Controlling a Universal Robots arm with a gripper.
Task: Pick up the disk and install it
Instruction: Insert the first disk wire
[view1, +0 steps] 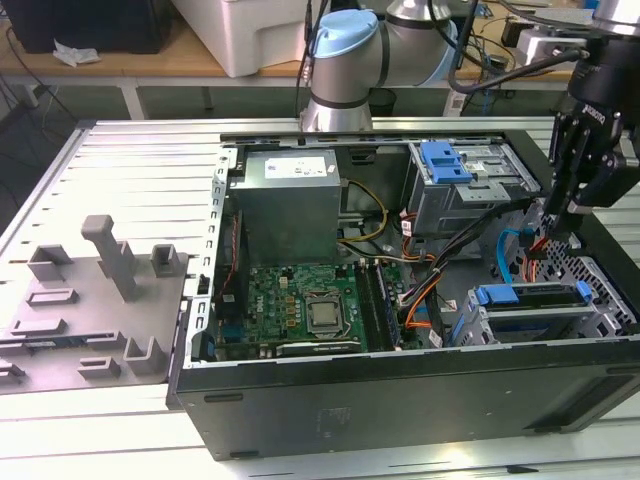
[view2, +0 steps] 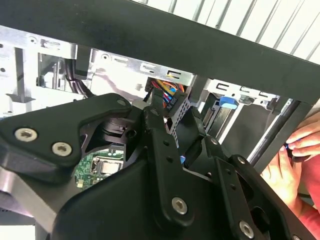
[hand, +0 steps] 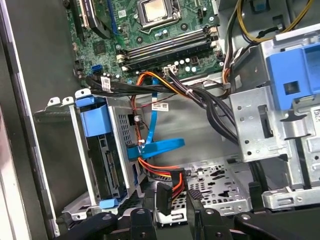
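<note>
- Green motherboard (view1: 300, 305) is seen at the middle of the open case (view1: 400, 400), untouched.
- To its right in the exterior view, the disk (view1: 530, 298) is found already seated in the lower drive cage (view1: 605, 310), with its blue bracket outward. Pick-up and insertion are judged done.
- Further right, the gripper (view1: 565, 225) is held at about rim height over the case, near that cage.
- In the first wrist view its fingers (hand: 194, 215) are set narrowly apart astride a black connector (hand: 164, 197), with a gap left on one side. Cabling is judged unfinished.
</note>
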